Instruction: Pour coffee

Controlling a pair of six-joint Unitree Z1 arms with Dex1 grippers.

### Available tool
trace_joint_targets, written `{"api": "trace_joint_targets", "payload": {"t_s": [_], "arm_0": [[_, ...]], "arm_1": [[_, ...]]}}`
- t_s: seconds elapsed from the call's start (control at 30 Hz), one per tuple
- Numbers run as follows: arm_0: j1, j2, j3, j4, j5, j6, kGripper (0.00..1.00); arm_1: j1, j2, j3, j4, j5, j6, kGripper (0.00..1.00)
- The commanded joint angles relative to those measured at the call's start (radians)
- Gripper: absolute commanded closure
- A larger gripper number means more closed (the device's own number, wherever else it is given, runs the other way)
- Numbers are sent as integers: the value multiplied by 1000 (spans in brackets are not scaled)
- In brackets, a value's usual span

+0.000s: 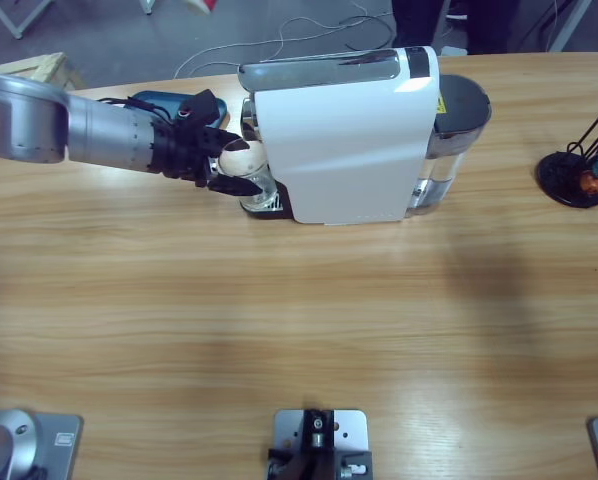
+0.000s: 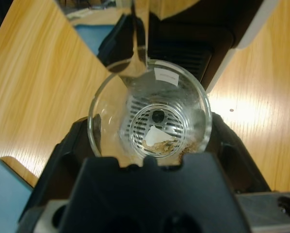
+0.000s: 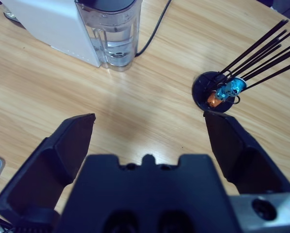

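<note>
The long wooden bench (image 1: 279, 330) fills the frame, and the white coffee machine (image 1: 344, 140) stands at upper centre, its clear water tank (image 3: 117, 36) at its right end. The left arm comes in from the upper left edge, its left hand (image 1: 231, 170) clamped around a small clear glass (image 2: 150, 114) that stands on the machine's drip grille under the spout. No coffee lies in the bottom of the glass. At far right a black stand (image 1: 574, 175) with thin rods stands apart from the machine. The right hand (image 3: 147, 128) hovers wide open above bare bench, holding nothing.
</note>
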Motion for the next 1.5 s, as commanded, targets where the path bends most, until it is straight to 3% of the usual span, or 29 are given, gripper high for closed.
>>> {"api": "trace_joint_targets", "payload": {"t_s": [0.03, 0.1, 0.13, 0.17, 0.2, 0.63, 0.9, 1.07, 1.2, 1.3, 1.33, 1.4, 1.5], "arm_0": [[-22, 88, -1, -10, 4, 8, 1000], [-22, 88, -4, -11, 8, 5, 1000], [-21, 88, -6, -10, 21, -1, 919], [-23, 85, -5, -10, 45, -6, 288], [-25, 82, -5, -10, 73, -11, 29], [-8, -129, 110, -10, -42, -125, 9], [45, -273, 161, -7, 251, -202, 9], [38, -408, 198, 45, 315, -447, 9], [-13, -515, 223, 148, 307, -557, 9], [-26, -590, 225, 218, 313, -638, 9], [-40, -605, 225, 230, 313, -657, 9], [-72, -615, 226, 248, 313, -678, 9], [-89, -607, 234, 258, 314, -680, 9]], "arm_1": [[9, 6, 17, 5, -16, -9, 0], [10, 7, 17, 4, -14, -9, 0], [10, 7, 18, 3, -14, -9, 0], [10, 7, 18, 2, -13, -9, 0], [10, 9, 18, 0, -13, -9, 0], [10, 13, 2, -25, -17, -23, 0], [10, 61, -105, -12, -15, -40, 0], [-27, 155, -235, 27, -11, -49, 0], [-182, 375, -578, 178, 142, -85, 4], [-235, 540, -850, 258, 279, -200, 134], [-242, 585, -922, 292, 326, -236, 296], [-259, 671, -1040, 371, 384, -234, 749], [-260, 781, -1126, 441, 355, -227, 1000]]}}
